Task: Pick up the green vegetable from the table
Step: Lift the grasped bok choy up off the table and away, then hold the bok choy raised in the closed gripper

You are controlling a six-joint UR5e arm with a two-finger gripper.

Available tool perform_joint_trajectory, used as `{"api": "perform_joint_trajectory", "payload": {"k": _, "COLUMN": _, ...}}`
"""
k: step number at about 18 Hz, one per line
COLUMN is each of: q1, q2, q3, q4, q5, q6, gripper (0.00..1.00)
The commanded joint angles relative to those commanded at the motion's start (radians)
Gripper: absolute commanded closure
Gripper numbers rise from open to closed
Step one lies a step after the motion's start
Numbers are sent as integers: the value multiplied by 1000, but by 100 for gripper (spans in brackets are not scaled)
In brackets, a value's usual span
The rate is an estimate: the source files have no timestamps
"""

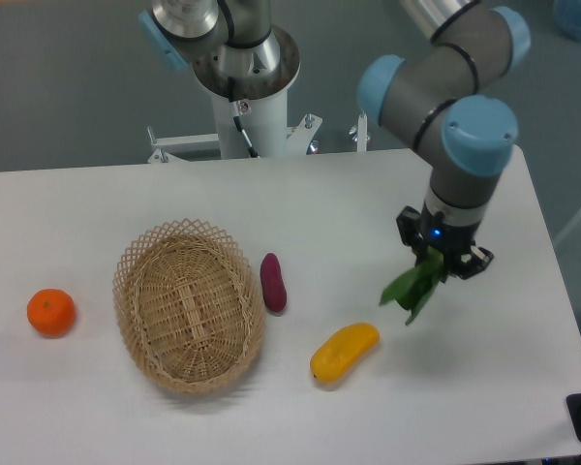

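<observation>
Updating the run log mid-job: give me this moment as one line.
gripper: shut on green vegetable | vegetable: hanging above table, right of yellow fruit | pick: done

one fixed camera looks down from high in front at the whole table, facing the arm's base.

dark green vegetable, white table, yellow fruit

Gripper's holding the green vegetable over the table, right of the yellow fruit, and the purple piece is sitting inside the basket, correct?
Not quite. In the camera view the purple piece lies on the table beside the basket, not inside it. The gripper does hold the green vegetable right of the yellow fruit.
</observation>
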Motion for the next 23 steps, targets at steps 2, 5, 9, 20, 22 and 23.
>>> {"api": "perform_joint_trajectory", "payload": {"k": 2, "q1": 0, "q2": -11, "q3": 9, "q4": 2, "q5": 0, "q6": 2, "gripper": 65}}
{"api": "perform_joint_trajectory", "payload": {"k": 5, "q1": -6, "q2": -47, "q3": 37, "q4": 3, "q5": 8, "q6": 0, "gripper": 65}}
{"api": "perform_joint_trajectory", "payload": {"k": 9, "q1": -6, "q2": -63, "q3": 57, "q4": -3, "q5": 9, "q6": 2, "gripper": 66}}
{"api": "perform_joint_trajectory", "payload": {"k": 20, "q1": -3, "q2": -66, "q3": 57, "q4": -3, "q5": 3, "q6": 14, "gripper": 64}}
{"api": "perform_joint_trajectory", "payload": {"k": 22, "q1": -2, "q2": -66, "q3": 57, "q4": -5, "q5": 5, "q6": 14, "gripper": 64}}
{"api": "perform_joint_trajectory", "payload": {"k": 23, "q1": -2, "q2": -66, "q3": 57, "q4": -5, "q5": 6, "q6": 15, "gripper": 64}}
